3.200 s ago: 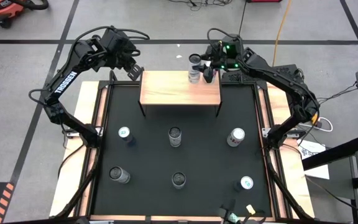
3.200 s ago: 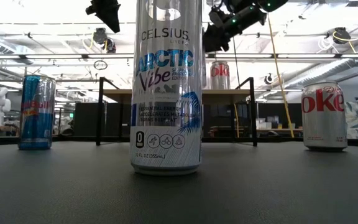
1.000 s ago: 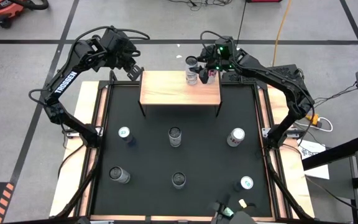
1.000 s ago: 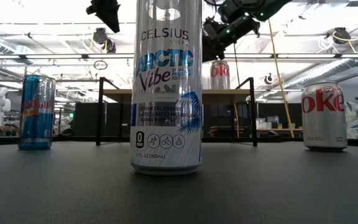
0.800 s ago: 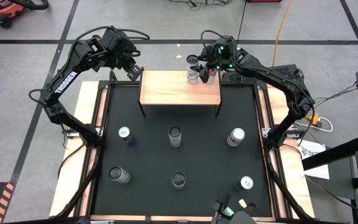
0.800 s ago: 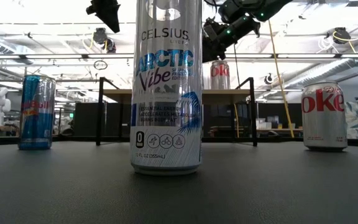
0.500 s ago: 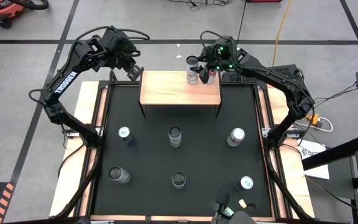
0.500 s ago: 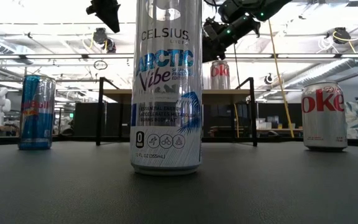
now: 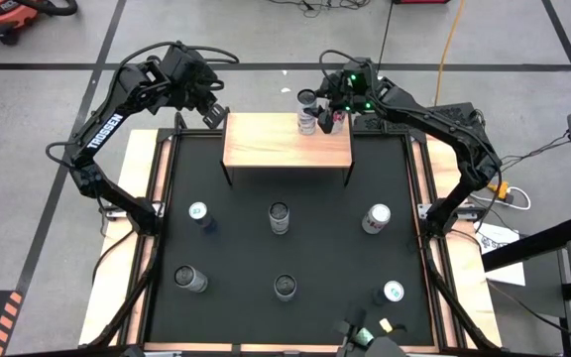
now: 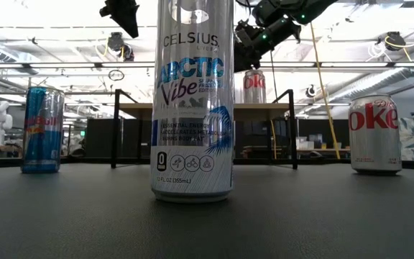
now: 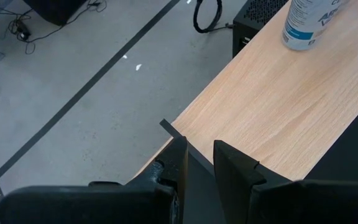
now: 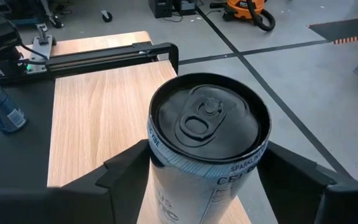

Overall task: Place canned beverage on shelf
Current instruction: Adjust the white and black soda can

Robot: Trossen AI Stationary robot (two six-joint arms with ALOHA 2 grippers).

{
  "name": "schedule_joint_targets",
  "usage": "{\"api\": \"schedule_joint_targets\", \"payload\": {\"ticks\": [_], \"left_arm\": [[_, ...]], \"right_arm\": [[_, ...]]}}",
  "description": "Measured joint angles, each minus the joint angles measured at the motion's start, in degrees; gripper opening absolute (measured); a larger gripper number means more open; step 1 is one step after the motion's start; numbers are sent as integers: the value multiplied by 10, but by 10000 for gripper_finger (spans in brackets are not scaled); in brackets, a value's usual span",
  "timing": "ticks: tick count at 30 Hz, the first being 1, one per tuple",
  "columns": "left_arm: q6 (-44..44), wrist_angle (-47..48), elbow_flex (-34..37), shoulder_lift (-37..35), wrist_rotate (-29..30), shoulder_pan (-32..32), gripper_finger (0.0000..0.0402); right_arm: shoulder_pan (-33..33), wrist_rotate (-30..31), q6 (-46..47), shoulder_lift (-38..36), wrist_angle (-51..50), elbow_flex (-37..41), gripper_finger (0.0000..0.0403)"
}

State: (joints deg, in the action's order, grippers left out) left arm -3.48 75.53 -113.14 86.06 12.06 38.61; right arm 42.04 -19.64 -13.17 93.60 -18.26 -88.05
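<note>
The shelf [image 9: 276, 149] is a light-wood board on thin black legs at the far middle of the black table. A white canned beverage [image 9: 307, 122] with a black top [image 12: 209, 121] stands upright on it, near the far edge and right of centre. My right gripper [image 9: 315, 114] reaches in from the far right and is opening around this can. My left gripper [image 9: 216, 111] hangs in the air just beyond the shelf's far left corner. Its fingers [image 11: 232, 165] stand a narrow gap apart with nothing between them. My right gripper's two fingers stand loosely around the can just under the top rim [image 12: 157, 155], one on each side. The fingers come slanting down from the table's far right. The can stands upright with its base [image 11: 297, 42] on the shelf board.
Several other cans stand on the black mat in two rows, among them a blue one [image 9: 198, 212], a middle one [image 9: 280, 216] and a silver one [image 9: 376, 218]. A tall white can [image 10: 192, 101] hides the shelf's middle in the low view. The shelf's left half [image 11: 278, 106] is bare.
</note>
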Motion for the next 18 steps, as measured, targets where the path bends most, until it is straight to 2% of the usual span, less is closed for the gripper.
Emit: {"api": "schedule_joint_targets", "payload": {"ticks": [6, 18], "left_arm": [[0, 0, 0, 0, 0, 0, 77], [1, 0, 0, 0, 0, 0, 77]], "right_arm": [[0, 0, -1, -1, 5, -1, 280], [0, 0, -8, -26, 9, -1, 281]]}}
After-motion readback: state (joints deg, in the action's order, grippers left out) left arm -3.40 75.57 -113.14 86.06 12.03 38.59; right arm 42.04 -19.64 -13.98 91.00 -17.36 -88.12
